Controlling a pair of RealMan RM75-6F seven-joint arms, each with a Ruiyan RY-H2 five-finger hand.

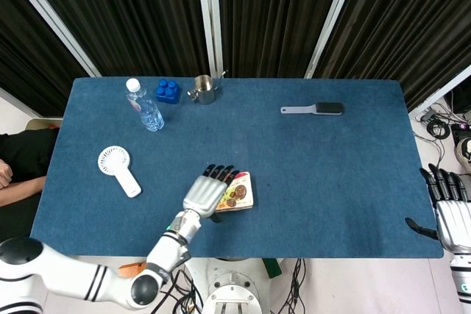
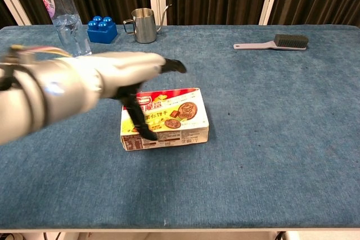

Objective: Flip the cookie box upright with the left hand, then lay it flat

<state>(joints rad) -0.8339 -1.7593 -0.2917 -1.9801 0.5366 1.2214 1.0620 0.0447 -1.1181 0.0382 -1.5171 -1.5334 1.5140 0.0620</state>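
Note:
The cookie box [image 1: 238,190] [image 2: 174,119] lies flat on the blue table, picture side up, near the front middle. My left hand [image 1: 207,191] [image 2: 130,77] hovers over the box's left half, fingers stretched out and apart, holding nothing. It hides the left part of the box in the head view. In the chest view its thumb hangs down in front of the box's left end. My right hand [image 1: 450,211] stays open at the table's right front edge, far from the box.
A white hand fan [image 1: 119,168] lies at the left. At the back left stand a water bottle [image 1: 144,106] [image 2: 63,18], a blue block [image 1: 168,91] [image 2: 102,29] and a metal pitcher [image 1: 204,90] [image 2: 144,25]. A brush [image 1: 313,109] [image 2: 274,42] lies at the back right.

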